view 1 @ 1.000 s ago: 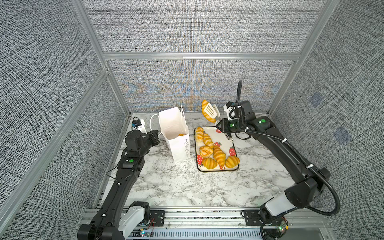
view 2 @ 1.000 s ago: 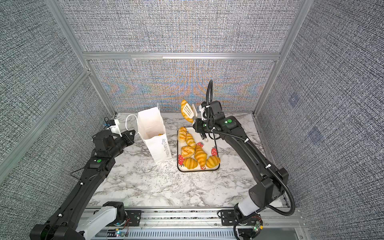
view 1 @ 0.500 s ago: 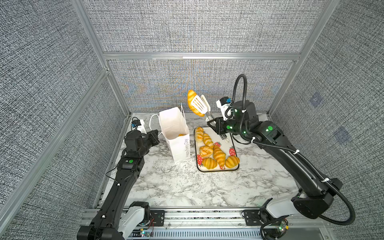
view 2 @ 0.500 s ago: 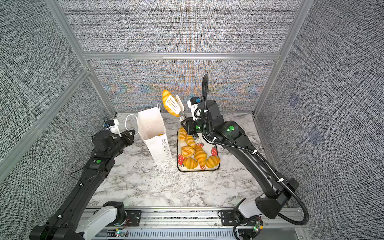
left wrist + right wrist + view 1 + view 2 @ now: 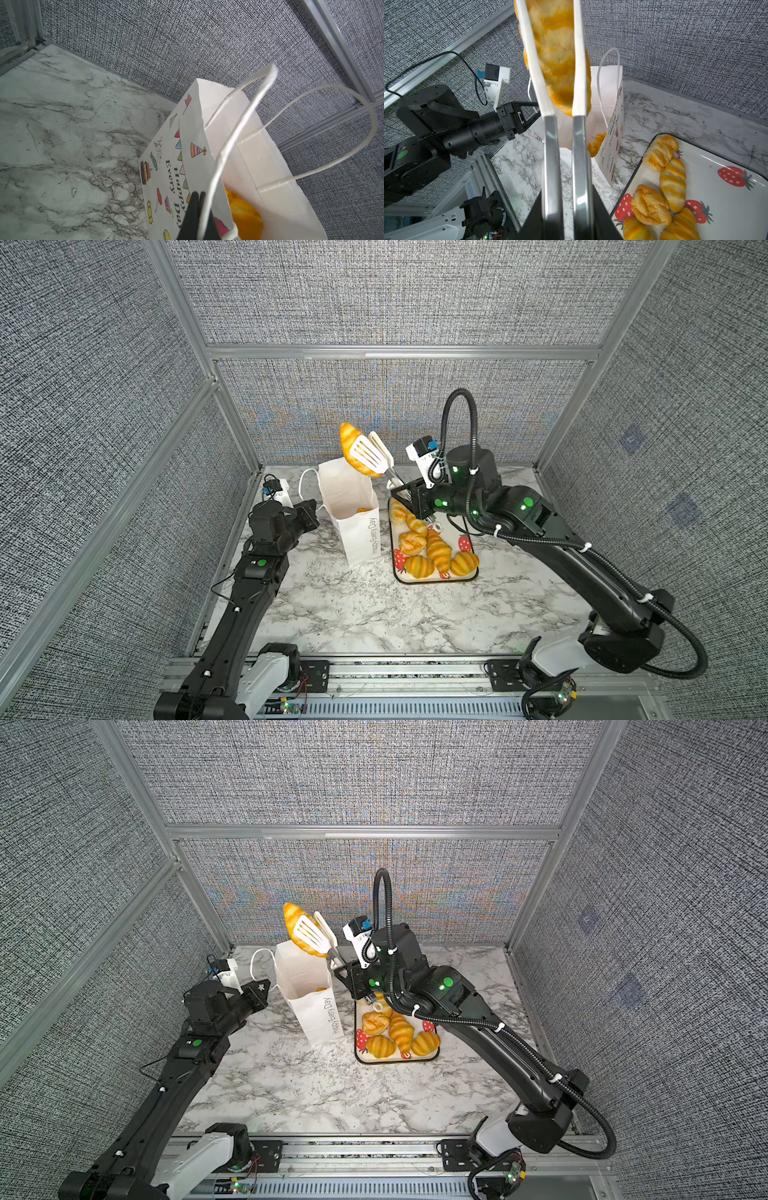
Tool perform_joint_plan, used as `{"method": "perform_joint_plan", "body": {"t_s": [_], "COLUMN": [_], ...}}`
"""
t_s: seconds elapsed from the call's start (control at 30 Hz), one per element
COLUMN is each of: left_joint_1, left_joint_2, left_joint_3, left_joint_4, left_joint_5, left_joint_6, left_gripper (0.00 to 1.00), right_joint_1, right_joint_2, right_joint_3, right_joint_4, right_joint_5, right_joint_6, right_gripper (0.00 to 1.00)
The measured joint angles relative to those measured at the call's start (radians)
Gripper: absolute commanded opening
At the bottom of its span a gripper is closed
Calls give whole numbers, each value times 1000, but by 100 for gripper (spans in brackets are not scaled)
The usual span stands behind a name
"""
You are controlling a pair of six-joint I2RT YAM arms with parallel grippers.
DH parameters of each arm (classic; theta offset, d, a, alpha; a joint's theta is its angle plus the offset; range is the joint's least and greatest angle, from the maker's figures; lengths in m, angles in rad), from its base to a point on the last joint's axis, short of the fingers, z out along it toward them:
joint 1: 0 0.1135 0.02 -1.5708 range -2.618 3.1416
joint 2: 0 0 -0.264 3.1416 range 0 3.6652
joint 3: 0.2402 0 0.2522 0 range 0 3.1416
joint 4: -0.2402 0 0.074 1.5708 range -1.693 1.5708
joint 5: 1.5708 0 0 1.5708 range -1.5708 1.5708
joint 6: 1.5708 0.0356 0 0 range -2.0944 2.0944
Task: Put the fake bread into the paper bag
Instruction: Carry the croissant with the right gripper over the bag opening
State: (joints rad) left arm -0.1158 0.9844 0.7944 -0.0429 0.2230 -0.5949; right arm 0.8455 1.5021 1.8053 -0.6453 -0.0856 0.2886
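My right gripper is clamped on the metal handles of the white tongs, whose blades squeeze the curved bread in the air over the open top of the paper bag. The bag stands upright toward the desk's back edge with one pastry inside. My left gripper is pinched tight on its cord handle. The other breads lie on the strawberry tray just beside it.

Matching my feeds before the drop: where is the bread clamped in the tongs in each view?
In a top view: bread just left of centre, above the paper bag.
In a top view: bread well left of centre, above the bag.
Left wrist: absent.
Right wrist: bread top centre, between the tongs.
Shared landmark: the paper bag.
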Motion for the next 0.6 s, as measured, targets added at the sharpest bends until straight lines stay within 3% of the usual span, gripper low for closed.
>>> {"method": "perform_joint_plan", "body": {"t_s": [0.6], "left_joint_1": [0], "left_joint_2": [3], "left_joint_3": [-6], "left_joint_4": [0], "left_joint_5": [5], "left_joint_6": [0], "left_gripper": [0], "right_joint_1": [63], "right_joint_2": [117], "right_joint_3": [48], "right_joint_4": [1], "right_joint_5": [4], "right_joint_6": [-19], "right_gripper": [23]}}
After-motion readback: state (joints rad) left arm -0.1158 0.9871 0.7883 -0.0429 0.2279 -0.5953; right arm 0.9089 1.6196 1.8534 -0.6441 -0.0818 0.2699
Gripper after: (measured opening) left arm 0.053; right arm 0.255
